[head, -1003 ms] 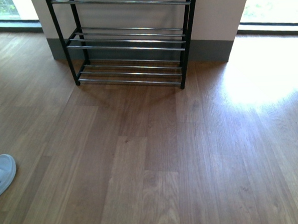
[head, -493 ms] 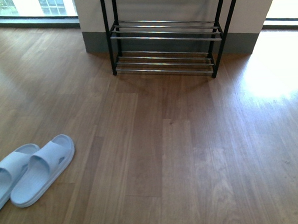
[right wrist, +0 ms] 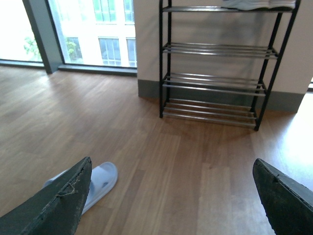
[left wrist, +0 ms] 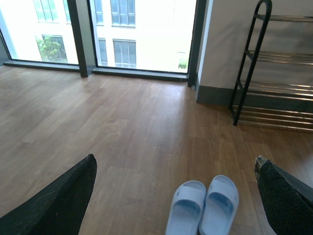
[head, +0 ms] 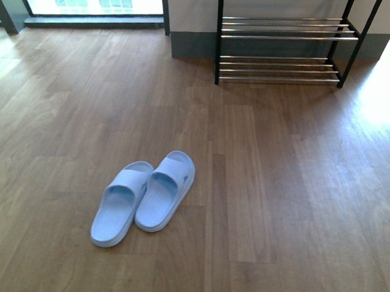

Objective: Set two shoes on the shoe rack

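Two pale-blue moulded slide sandals [head: 164, 190] lie side by side, touching, on the brown wood-plank floor [head: 283, 200], left of centre ahead, with toes angled toward the black-framed chrome-bar shoe rack [head: 287, 36], well apart at far right. Left arm's fingers [left wrist: 58, 196], spread wide and empty, see the pair between them, so I judge left nearer. Right arm's fingers [right wrist: 58, 205], also wide open, catch only one sandal.
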Tool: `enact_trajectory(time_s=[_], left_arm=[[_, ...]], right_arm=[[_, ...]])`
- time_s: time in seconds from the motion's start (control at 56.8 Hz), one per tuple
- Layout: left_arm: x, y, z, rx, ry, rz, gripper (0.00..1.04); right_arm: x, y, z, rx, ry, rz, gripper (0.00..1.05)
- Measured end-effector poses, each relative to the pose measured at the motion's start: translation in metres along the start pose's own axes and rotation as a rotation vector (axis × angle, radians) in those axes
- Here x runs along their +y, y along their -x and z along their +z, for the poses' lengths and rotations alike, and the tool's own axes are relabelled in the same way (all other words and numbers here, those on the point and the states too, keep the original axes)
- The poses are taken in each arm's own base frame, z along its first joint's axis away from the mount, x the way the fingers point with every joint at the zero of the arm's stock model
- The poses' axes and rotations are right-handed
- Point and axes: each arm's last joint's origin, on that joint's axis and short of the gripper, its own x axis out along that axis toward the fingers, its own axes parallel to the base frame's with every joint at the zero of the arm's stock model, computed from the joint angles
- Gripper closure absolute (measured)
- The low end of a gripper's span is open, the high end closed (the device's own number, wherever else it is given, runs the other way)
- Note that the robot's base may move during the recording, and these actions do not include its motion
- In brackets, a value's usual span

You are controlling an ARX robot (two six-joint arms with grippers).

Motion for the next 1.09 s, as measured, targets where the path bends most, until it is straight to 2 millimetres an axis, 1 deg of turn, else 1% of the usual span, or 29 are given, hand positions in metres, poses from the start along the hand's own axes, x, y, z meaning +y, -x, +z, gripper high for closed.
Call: enact_trajectory(time_s=[1.092], left_arm=[[0.0,0.0,-0.0001,0.0,0.0,0.002,0.09]], right_arm=[[0.0,0.0001,0.0001,-0.002,0.0,0.002,0.09]])
